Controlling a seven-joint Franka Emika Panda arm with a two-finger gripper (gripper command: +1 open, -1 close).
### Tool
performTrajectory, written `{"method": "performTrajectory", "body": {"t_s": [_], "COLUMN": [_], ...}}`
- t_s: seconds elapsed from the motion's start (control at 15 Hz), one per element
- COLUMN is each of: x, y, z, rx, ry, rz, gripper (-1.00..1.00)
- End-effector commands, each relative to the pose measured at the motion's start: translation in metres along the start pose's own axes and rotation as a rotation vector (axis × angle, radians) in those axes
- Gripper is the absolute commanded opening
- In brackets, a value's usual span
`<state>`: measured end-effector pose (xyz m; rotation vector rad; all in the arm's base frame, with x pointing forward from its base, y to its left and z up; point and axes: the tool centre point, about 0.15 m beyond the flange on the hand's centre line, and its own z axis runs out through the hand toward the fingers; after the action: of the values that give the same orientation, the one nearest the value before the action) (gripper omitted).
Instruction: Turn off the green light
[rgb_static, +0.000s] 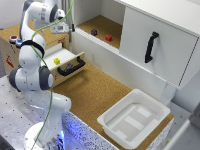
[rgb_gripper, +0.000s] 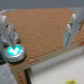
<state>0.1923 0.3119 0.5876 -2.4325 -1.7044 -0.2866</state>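
My hand (rgb_gripper: 38, 30) is spread wide over a brown cork-textured surface (rgb_gripper: 42, 25), with bare cork between its two fingers. One finger (rgb_gripper: 7, 29) stands just beside a round button (rgb_gripper: 15, 51) whose cap glows green, set in a metallic ring; whether the finger touches the ring cannot be told. The other finger (rgb_gripper: 69, 31) is well apart from the button. A pale edge (rgb_gripper: 50, 70) borders the cork. The picture is blurred.
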Motion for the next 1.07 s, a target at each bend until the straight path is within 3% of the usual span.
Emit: {"method": "performTrajectory", "body": {"t_s": [0.0, 0.2, 0.4, 0.47, 0.67, 0.8, 0.93, 1.0], "x": [0.04, 0.031, 0.031, 0.031, 0.036, 0.048, 0.058, 0.06], "y": [-0.044, -0.057, -0.083, -0.093, -0.114, -0.12, -0.118, -0.117], "z": [0.006, 0.033, 0.048, 0.055, 0.073, 0.091, 0.109, 0.114], "rx": [0.159, 0.23, 0.235, 0.21, 0.225, 0.136, 0.009, 0.001], "ry": [-0.031, -0.017, 0.045, 0.043, 0.049, 0.02, -0.039, -0.058], "rz": [-0.12, -0.151, -0.222, -0.256, -0.29, -0.322, -0.348, -0.35], "gripper": [-1.0, -1.0, -1.0, -1.0, -1.0, -1.0, -1.0, -1.0]}}
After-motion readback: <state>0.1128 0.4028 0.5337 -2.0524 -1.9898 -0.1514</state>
